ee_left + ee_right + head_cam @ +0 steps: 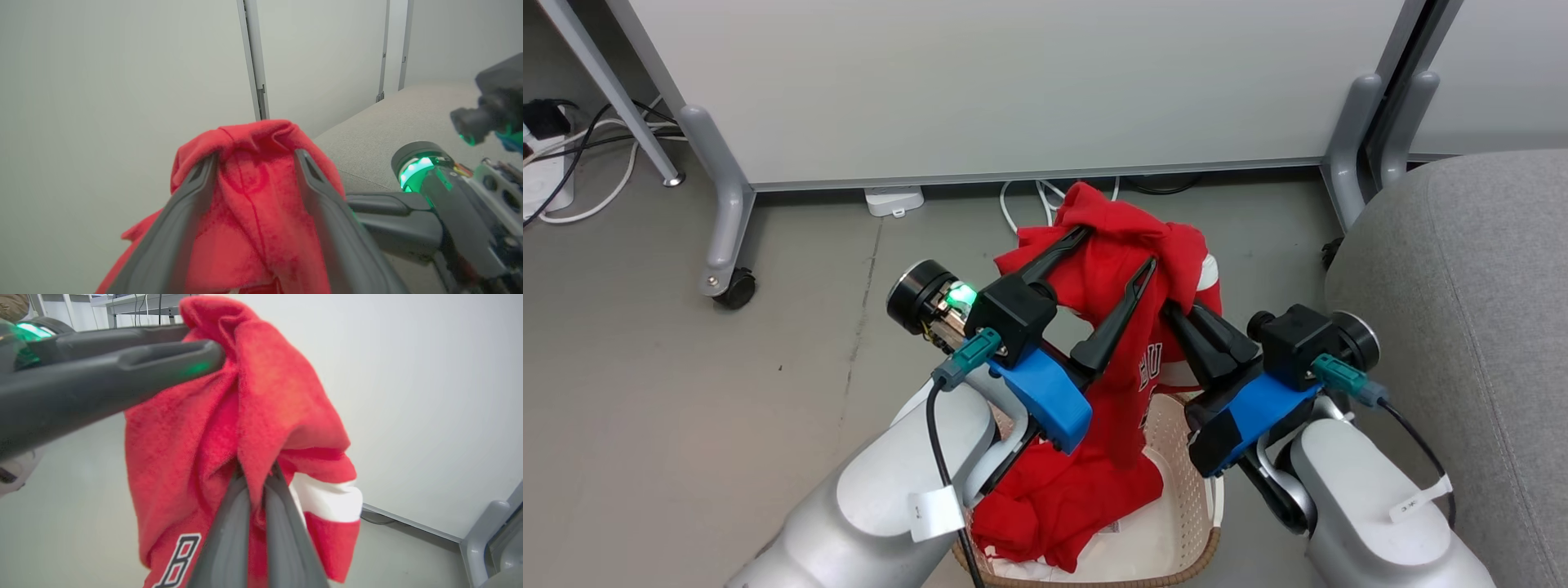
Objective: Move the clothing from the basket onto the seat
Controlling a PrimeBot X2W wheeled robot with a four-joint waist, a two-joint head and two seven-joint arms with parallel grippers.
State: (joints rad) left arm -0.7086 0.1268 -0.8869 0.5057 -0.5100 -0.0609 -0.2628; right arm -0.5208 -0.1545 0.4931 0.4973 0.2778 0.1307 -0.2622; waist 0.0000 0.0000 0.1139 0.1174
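Grey floor point(686, 425) holds the small cream perforated plastic basket point(1186, 482) nearest, its bright red soft fabric clothing point(1123, 327) partly raised out of it. Right gripper point(1176, 310) is clamped on a high fold; left gripper point(1119, 247) stands wide apart, gripping nothing, with cloth merely draped over it. Light and limp, the garment will likely sag and trail, so bunched upper folds look the best hold for carrying it to the light grey upholstered sofa point(1462, 286) at right.

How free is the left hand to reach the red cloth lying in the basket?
Probably yes: the left hand is open above the open-topped basket; only the garment hanging from the shut right hand drapes onto the red cloth.
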